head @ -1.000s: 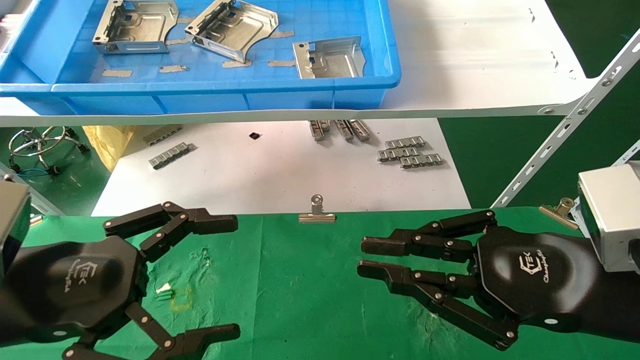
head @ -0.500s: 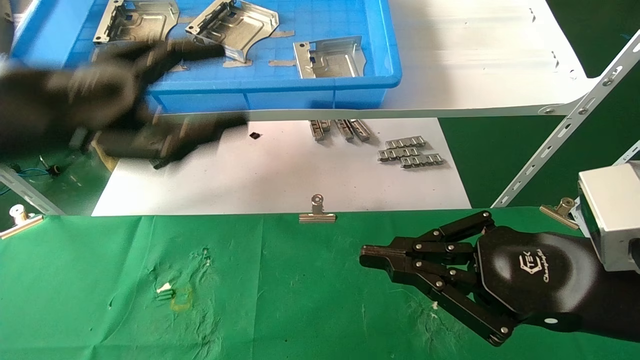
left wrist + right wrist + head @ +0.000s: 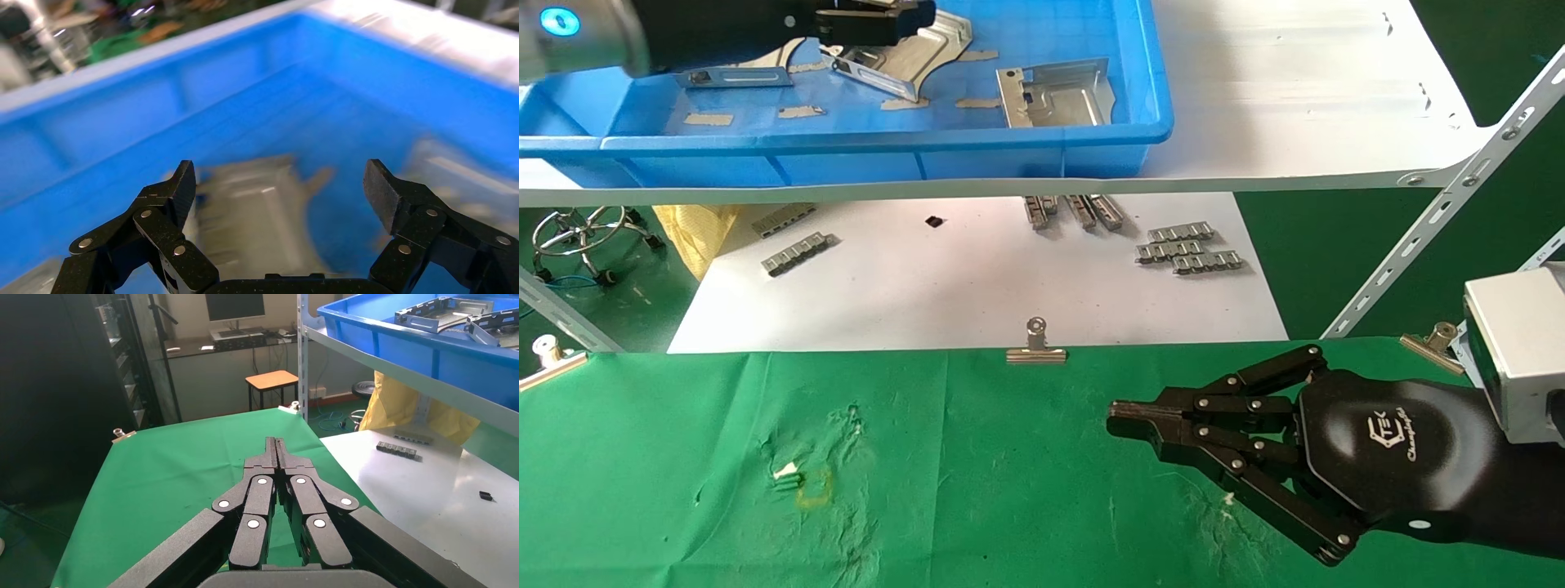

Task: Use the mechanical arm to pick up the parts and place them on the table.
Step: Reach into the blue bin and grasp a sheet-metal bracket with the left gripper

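Observation:
My left gripper [image 3: 903, 16] is up in the blue bin [image 3: 887, 147] on the shelf, open, hovering over the shiny silver parts. In the left wrist view its jaws [image 3: 283, 184] stand wide apart with one part [image 3: 257, 214] below and between them, not gripped. In the head view three parts lie in the bin: one at the right [image 3: 1058, 94], one in the middle [image 3: 911, 53] under the fingers, one at the left [image 3: 735, 75] mostly hidden by the arm. My right gripper [image 3: 1120, 412] is shut and empty, high over the green table [image 3: 977, 490] at its right; it also shows in the right wrist view [image 3: 276, 444].
The bin stands on a white shelf board [image 3: 1295, 98] held by a slanted metal strut [image 3: 1442, 220]. Below lies a white sheet [image 3: 977, 278] with small grey strips [image 3: 1189, 249]. A binder clip [image 3: 1036, 347] holds the cloth's far edge.
My left arm has risen from the green table's left side into the blue bin, still open. My right gripper closed its fingers and stayed in place.

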You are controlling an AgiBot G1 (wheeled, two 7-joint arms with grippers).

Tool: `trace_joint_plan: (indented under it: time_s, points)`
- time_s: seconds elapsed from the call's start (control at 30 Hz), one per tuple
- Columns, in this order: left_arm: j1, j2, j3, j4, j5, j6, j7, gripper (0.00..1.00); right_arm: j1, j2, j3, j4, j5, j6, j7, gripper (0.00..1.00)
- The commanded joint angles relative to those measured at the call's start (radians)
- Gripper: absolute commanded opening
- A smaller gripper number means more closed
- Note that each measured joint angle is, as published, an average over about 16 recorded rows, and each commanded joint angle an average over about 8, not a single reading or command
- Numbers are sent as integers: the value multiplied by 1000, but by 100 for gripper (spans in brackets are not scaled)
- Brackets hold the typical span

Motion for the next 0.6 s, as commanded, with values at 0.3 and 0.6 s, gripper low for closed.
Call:
trace_joint_plan:
  time_s: [0.3, 0.6]
  points:
    - [-93, 91, 44, 202, 80, -122, 17, 0, 0, 0, 0, 0, 0, 0, 0, 10]
    - [-121, 91, 62, 254, 105, -87, 16, 0, 0, 0, 0, 0, 0, 0, 0, 100]
